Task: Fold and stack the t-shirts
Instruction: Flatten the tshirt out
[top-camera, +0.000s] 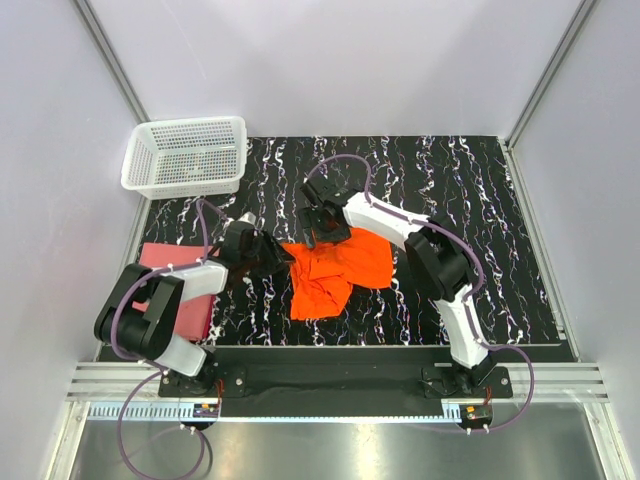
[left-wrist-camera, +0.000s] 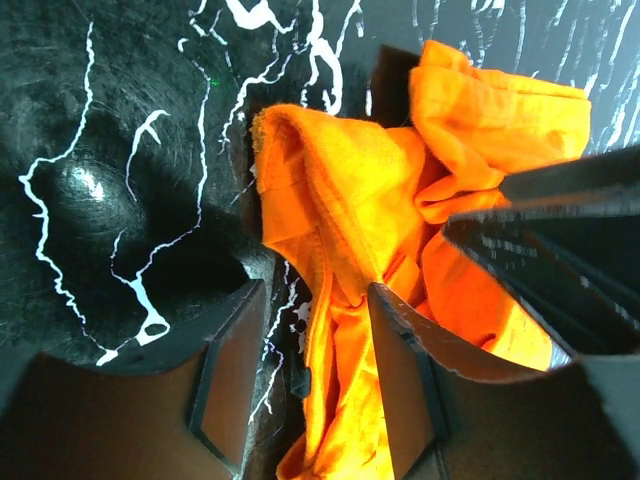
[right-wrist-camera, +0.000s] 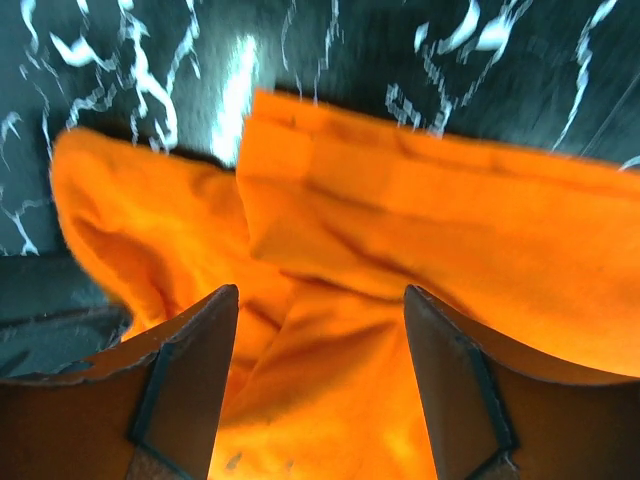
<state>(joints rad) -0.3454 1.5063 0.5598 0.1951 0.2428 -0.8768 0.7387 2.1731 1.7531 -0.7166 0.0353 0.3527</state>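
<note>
White plastic mesh makes your one basket (top-camera: 150, 180), at the far left corner of the worktop (top-camera: 480, 220). Both shirts lie outside it. You have two: the orange shirt (top-camera: 335, 272), crumpled in the middle, and the pink-red shirt (top-camera: 160, 256), flat at the near left. Your left gripper (top-camera: 280, 258) has its fingers (left-wrist-camera: 228, 370) apart, one touching orange cloth. Your right gripper (top-camera: 318, 225) has its fingers (right-wrist-camera: 190, 370) wide over the orange shirt.
</note>
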